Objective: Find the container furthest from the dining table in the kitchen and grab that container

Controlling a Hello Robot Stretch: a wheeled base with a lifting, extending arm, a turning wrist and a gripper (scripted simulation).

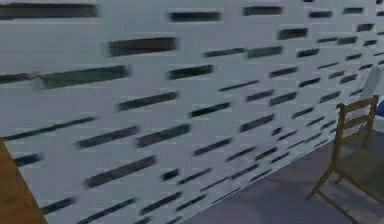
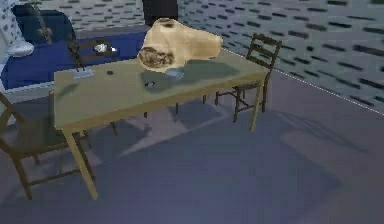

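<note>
**Search step: container not yet located.**

1. The forward view is faced by a brick wall (image 1: 180, 90) at close range. A wooden chair (image 1: 352, 150) is cut off at that view's right edge.
2. In the arm side view, the bench (image 2: 120, 100) is seen with its long axis running from lower left to upper right. A large tan object (image 2: 178, 45) is carried at its far end, and a small dark item (image 2: 150, 84) lies near it. Neither can be identified.
3. Beyond the bench, a blue surface (image 2: 40, 68) is seen with a small pale round thing (image 2: 103, 47) on it. A white statue (image 2: 15, 35) is cut off at the top left corner.
4. Which thing is the sought container cannot be determined. It is judged to lie well apart from the bench, elsewhere in the kitchen.
5. The state of the fingers cannot be told, so no bearing from the fingers to the container can be set. A turn of the base away from the wall is judged necessary first.
</note>
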